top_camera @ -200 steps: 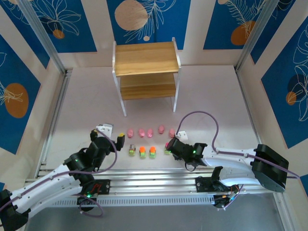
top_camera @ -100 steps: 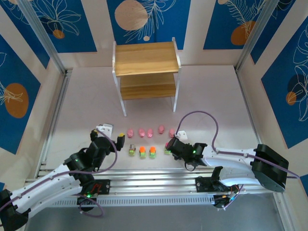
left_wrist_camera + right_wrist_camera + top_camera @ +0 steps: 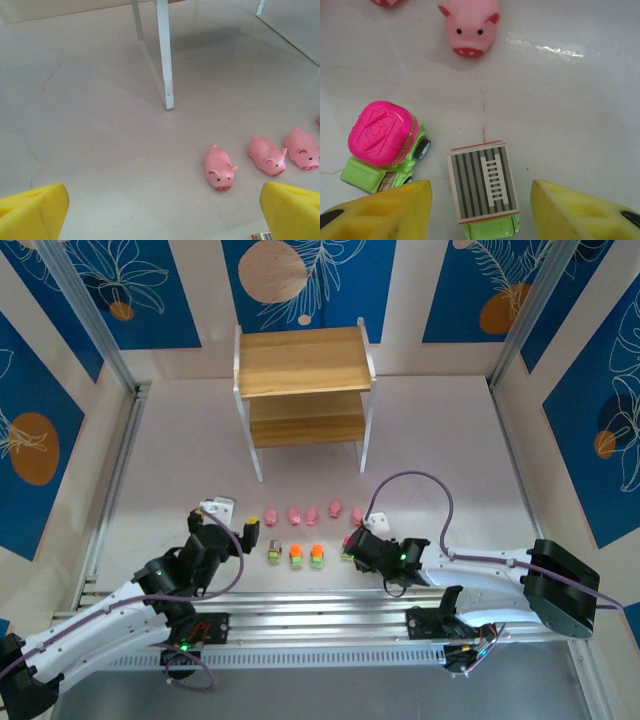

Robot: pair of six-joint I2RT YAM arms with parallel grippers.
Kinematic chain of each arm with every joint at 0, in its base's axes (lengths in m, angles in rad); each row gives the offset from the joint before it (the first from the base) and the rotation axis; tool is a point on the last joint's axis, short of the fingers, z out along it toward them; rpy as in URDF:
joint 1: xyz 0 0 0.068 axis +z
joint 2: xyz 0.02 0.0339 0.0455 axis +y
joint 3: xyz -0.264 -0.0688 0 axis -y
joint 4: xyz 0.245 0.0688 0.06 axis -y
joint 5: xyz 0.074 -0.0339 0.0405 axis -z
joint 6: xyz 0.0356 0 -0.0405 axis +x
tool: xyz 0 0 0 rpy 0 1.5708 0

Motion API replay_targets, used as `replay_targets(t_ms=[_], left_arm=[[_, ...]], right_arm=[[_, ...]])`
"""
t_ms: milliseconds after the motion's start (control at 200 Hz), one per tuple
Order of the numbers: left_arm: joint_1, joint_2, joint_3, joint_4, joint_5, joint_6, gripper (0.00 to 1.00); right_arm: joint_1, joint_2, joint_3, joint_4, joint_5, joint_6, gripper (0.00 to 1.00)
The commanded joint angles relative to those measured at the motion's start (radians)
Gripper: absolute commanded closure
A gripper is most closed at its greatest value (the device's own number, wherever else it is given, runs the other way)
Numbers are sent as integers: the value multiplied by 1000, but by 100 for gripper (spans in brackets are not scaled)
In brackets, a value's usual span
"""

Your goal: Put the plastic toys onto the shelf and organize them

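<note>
- The left gripper (image 3: 235,522) is held over the worktop (image 3: 450,460) at the left end of the toy rows. Its jaws stand wide open and empty, and its yellow pads (image 3: 32,212) are seen at the lower corners of the left wrist view.
- The right gripper (image 3: 358,533) is set low at the right end of the truck row. Its jaws are parted on either side of the striped truck (image 3: 482,187), with a gap seen on each side, so the toy is not gripped.
- The top of the striped truck is printed with grey and white stripes and a ladder figure inside a red border.
- A raised pattern is carried on the top of the magenta truck (image 3: 382,142), but it cannot be read as letters. This truck lies just beside one pad of the right gripper, and contact cannot be told.
- Five pink pigs (image 3: 312,513) are lined up across the worktop. The green-based trucks, among them two orange-topped trucks (image 3: 297,555), are lined up just nearer the arms.
- The shelf (image 3: 305,360) stands at the far middle, apart from the toys, with its white front leg (image 3: 165,55) planted beyond the pigs.
- A narrow strip of worktop lies between the pig row and the front legs of the shelf.
- The worktop is bounded by metal rails (image 3: 115,470) at the sides and by the aluminium frame (image 3: 320,615) at the near edge.
</note>
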Motion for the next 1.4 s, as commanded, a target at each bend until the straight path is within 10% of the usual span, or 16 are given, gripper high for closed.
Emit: replay_targets(t_ms=[0, 1396], left_arm=[[-7, -2, -6, 26, 17, 13, 2], [-8, -11, -10, 32, 25, 17, 3]], right_arm=[[16, -10, 5, -34, 27, 42, 46], [42, 80, -18, -17, 34, 122, 58]])
